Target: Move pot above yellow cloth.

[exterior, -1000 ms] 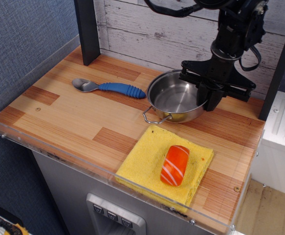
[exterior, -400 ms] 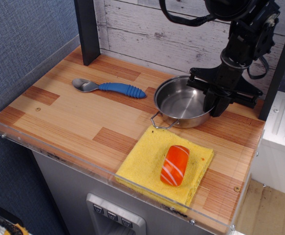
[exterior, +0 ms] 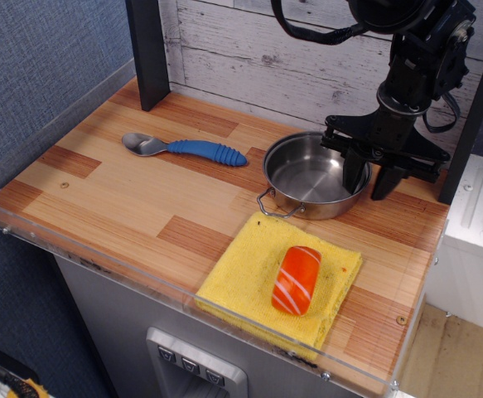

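Note:
The shiny steel pot (exterior: 307, 177) rests on the wooden table just behind the yellow cloth (exterior: 245, 274), its front wire handle reaching the cloth's back edge. My gripper (exterior: 369, 182) is at the pot's right rim with its jaws apart. One finger (exterior: 354, 172) is inside the pot and the other is outside the rim. The jaws straddle the rim without clamping it. The cloth lies at the table's front right.
An orange-red white-striped toy (exterior: 296, 279) lies on the cloth's right half. A blue-handled metal spoon (exterior: 187, 149) lies left of the pot. A dark post (exterior: 148, 50) stands at the back left. A clear plastic lip (exterior: 183, 300) runs along the table's front edge.
The pot moved right and slightly toward the cloth, carried by its right rim. The jaws have since opened and let go of the rim.

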Controlling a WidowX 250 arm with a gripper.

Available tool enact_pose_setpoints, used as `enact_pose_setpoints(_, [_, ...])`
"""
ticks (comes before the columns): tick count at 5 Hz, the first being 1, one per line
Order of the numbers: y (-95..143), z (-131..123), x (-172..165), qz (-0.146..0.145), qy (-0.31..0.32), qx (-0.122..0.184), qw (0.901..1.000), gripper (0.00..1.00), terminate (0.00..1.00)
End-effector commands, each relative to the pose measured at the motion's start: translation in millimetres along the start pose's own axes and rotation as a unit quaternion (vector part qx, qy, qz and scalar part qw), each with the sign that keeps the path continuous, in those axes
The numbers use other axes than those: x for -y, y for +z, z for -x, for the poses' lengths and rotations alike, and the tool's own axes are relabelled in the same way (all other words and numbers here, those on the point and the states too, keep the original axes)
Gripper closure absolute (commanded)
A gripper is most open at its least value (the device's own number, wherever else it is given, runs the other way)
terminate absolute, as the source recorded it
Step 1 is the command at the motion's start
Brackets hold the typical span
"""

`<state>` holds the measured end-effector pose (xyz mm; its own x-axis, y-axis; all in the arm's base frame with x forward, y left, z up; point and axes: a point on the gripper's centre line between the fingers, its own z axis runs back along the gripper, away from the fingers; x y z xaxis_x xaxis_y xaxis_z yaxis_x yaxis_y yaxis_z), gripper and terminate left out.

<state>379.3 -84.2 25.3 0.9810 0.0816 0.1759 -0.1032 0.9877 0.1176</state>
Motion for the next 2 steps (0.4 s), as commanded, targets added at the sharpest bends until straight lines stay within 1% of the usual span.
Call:
enact_pose_setpoints(1, [44.9, -9.4, -10.4, 0.038, 0.014, 0.062, 0.9972, 0.00, 0.00])
enact_pose_setpoints(2, [62.1, -7.5, -21.0, 0.054, 0.023, 0.074, 0.9955, 0.00, 0.00])
